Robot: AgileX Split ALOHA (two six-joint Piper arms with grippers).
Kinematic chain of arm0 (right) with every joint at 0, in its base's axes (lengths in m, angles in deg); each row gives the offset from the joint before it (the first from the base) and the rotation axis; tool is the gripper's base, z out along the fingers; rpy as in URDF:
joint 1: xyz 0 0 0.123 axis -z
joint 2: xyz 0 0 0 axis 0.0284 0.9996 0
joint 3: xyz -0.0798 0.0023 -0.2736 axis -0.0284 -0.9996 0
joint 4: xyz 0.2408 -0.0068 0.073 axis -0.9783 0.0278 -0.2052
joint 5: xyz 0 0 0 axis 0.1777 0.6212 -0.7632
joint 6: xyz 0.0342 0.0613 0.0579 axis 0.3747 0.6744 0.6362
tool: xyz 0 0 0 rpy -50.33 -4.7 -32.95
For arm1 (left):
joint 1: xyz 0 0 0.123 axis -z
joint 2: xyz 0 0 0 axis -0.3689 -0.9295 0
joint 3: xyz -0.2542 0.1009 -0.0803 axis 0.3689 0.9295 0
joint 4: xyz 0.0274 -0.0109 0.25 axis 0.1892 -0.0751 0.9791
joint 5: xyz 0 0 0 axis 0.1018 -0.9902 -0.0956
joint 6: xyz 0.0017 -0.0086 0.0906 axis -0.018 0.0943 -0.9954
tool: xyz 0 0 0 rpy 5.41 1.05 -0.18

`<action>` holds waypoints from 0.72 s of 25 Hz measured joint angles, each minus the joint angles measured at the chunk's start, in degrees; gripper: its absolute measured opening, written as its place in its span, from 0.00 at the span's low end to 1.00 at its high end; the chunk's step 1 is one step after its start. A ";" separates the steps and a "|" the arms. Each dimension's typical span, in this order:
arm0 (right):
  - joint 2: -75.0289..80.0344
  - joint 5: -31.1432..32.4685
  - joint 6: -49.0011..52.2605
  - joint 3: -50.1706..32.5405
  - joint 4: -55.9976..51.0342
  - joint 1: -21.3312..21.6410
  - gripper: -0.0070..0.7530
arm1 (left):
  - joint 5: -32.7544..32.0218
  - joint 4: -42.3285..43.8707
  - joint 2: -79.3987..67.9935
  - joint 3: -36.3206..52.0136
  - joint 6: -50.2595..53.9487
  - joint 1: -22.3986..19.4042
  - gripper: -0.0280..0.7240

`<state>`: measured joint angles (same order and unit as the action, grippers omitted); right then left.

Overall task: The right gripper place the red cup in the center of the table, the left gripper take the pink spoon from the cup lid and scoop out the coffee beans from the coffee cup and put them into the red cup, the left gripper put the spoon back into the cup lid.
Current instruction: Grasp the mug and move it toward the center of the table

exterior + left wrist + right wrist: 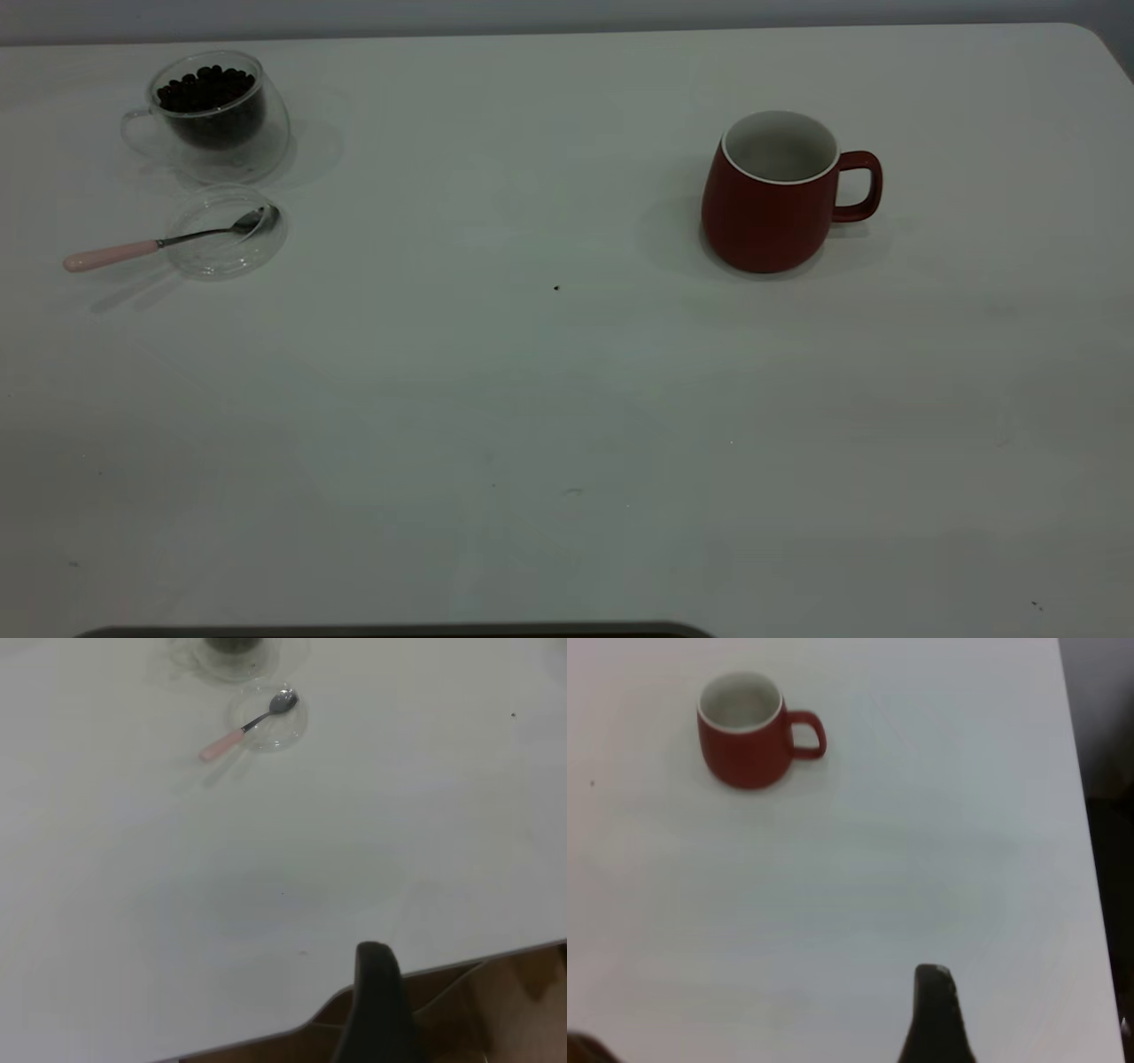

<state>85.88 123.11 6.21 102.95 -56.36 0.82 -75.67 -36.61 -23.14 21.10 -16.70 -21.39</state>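
Far left of the white worktop [549, 399]: coffee cup [217, 120], clear double-walled glass, holding dark coffee beans [208, 89]. Just in front: cup lid [226, 232], clear shallow disc, bearing the pink spoon [168, 239], metal bowl inside, pale handle overhanging leftward. Right of centre: red cup [771, 199], upright, white inside, handle pointing right. Both arms' jaws are open.

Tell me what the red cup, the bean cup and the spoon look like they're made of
Red cup: likely glazed ceramic, opaque dark red, white inside.
Coffee cup: clear glass, apparently double-walled; beans show through.
Pink spoon: shiny metal bowl; matte pink handle, plastic or ceramic, can't tell.
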 joint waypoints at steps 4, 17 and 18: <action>13.88 -7.58 -4.68 5.14 -0.76 0.00 0.79 | 0.00 0.00 0.00 0.00 0.00 0.00 0.82; 78.65 -15.26 -37.10 29.57 -4.97 0.00 0.79 | 0.00 -0.05 0.00 0.00 0.00 0.00 0.82; 83.16 -15.73 -39.13 31.43 -4.97 0.00 0.79 | 0.00 -0.05 0.00 0.00 0.00 0.00 0.82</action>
<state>169.04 107.38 -32.92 134.38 -61.32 0.82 -75.67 -36.66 -23.14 21.10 -16.70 -21.39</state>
